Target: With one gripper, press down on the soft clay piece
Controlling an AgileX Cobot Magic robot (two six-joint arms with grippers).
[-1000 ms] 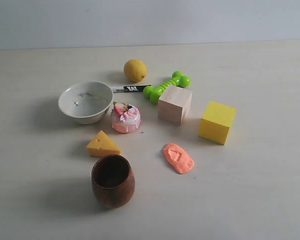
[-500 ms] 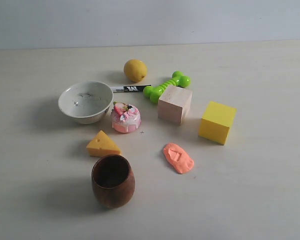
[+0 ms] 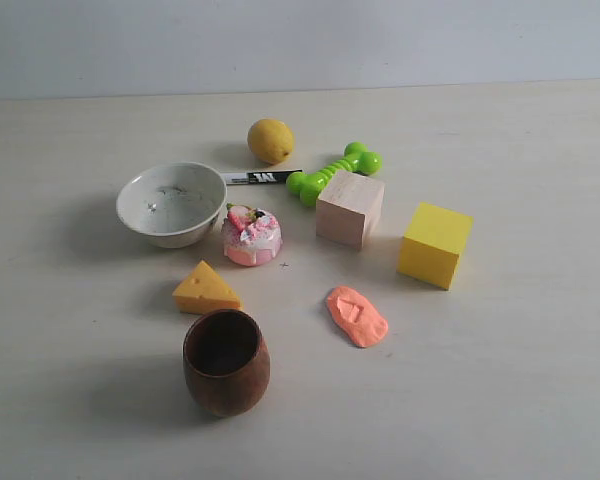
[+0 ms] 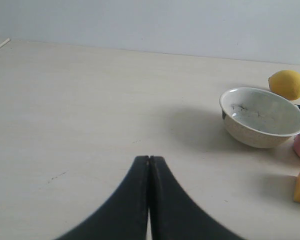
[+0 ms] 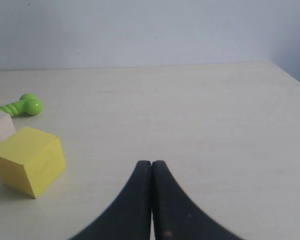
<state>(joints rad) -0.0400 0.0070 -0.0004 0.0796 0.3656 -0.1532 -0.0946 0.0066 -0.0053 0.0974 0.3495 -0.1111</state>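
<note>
The soft clay piece (image 3: pixel 357 316) is a flat salmon-orange oval with a small dent, lying on the table in front of the wooden cube (image 3: pixel 349 208). Neither arm shows in the exterior view. In the left wrist view my left gripper (image 4: pixel 149 159) is shut with nothing between its black fingers, over bare table short of the white bowl (image 4: pixel 262 117). My right gripper (image 5: pixel 151 163) is likewise shut and empty in the right wrist view, off to the side of the yellow cube (image 5: pixel 29 160). The clay appears in neither wrist view.
Around the clay stand a brown wooden cup (image 3: pixel 226 362), a yellow cheese wedge (image 3: pixel 206 289), a pink-and-white toy cake (image 3: pixel 251 236), a white bowl (image 3: pixel 171 203), a lemon (image 3: pixel 270 140), a green toy dumbbell (image 3: pixel 333 172), a marker (image 3: pixel 258 178) and a yellow cube (image 3: pixel 435 244).
</note>
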